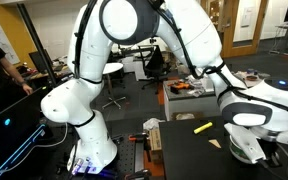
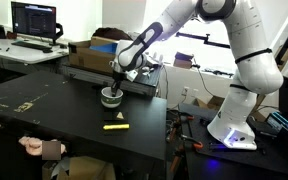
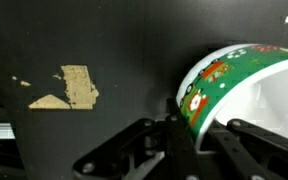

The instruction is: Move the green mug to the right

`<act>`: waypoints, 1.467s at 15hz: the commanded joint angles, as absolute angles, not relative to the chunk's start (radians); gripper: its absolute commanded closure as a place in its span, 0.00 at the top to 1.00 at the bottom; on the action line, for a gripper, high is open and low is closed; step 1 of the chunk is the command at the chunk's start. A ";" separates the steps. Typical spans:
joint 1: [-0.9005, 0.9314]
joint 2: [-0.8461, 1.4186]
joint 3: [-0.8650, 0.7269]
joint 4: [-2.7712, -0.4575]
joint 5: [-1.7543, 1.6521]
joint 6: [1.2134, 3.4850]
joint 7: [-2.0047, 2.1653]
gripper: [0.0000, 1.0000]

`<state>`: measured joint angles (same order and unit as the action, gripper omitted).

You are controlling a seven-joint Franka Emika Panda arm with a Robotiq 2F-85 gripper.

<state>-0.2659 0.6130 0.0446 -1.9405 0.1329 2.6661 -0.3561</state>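
The green mug [image 3: 246, 70] is green outside with small red and white figures and white inside. In the wrist view it fills the right side, and its wall sits between the fingers of my gripper [image 3: 197, 128]. One finger is outside the wall and one inside, closed on it. In an exterior view the mug [image 2: 110, 99] stands on the black table below the gripper [image 2: 113, 88]. In an exterior view the gripper [image 1: 250, 148] is at the lower right and the mug shows just below it.
A yellow marker [image 2: 115, 126] lies on the black table [image 2: 44, 110] in front of the mug and also shows in an exterior view [image 1: 202, 127]. Tan scuff patches [image 3: 74, 87] mark the tabletop. Cardboard boxes [image 2: 96, 52] stand behind the mug.
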 commanded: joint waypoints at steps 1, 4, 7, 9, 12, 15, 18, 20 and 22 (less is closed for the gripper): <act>-0.326 0.565 0.090 -1.992 0.197 2.656 -0.367 0.03; -0.348 0.558 0.102 -2.002 0.231 2.643 -0.363 0.03; -0.347 0.543 0.098 -2.019 0.243 2.628 -0.351 0.03; -0.335 0.513 0.091 -2.057 0.238 2.654 -0.346 0.03; -0.329 0.481 0.090 -2.096 0.239 2.663 -0.344 0.03; -0.316 0.451 0.075 -2.127 0.235 2.662 -0.320 0.03; -0.305 0.437 0.058 -2.140 0.229 2.650 -0.289 0.03; -0.300 0.435 0.046 -2.144 0.225 2.642 -0.263 0.03; -0.296 0.434 0.037 -2.148 0.227 2.639 -0.245 0.03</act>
<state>-0.3188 0.4901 0.0636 -2.1133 0.2193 2.6593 -0.2901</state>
